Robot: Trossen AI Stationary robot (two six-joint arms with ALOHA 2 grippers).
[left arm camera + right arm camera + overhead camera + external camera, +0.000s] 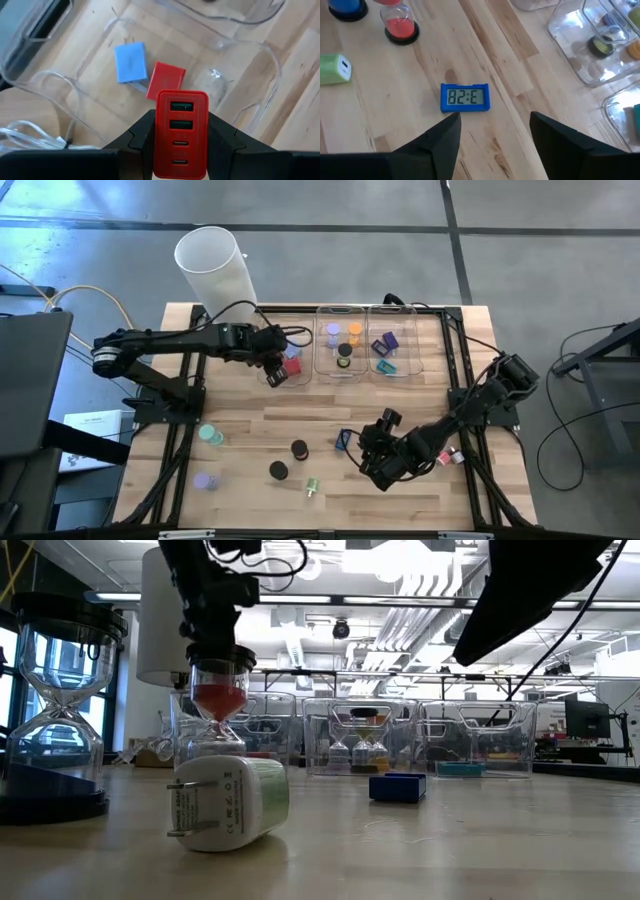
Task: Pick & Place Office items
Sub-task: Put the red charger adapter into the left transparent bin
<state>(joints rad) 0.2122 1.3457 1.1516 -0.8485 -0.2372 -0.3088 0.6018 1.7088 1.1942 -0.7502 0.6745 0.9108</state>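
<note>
My left gripper [277,370] is shut on a red charger block [181,132] over the leftmost clear tray [300,376]. A blue block [131,62] and a red block [166,80] lie flat on that tray's floor. My right gripper [495,137] hangs open above the table. A blue digital clock [465,97] lies flat on the wood just ahead of its fingertips, also visible as the blue clock [345,440] in the high view. Two black-capped hourglasses [299,449] stand near the table's middle. My left gripper pinches the red charger by its two narrow sides [159,137] between its two fingers. The face with the ports points back at the wrist camera. The fingers slant down from the table's left side. The charger hangs clear above the tray's floor.
Two more clear trays [342,367] [395,370] with small pieces stand at the far edge, right of the first. A tall white cylinder [215,265] stands at the far left corner. A green charger [312,487], a teal cap [210,435] and a lavender cap [205,480] stand near the front.
</note>
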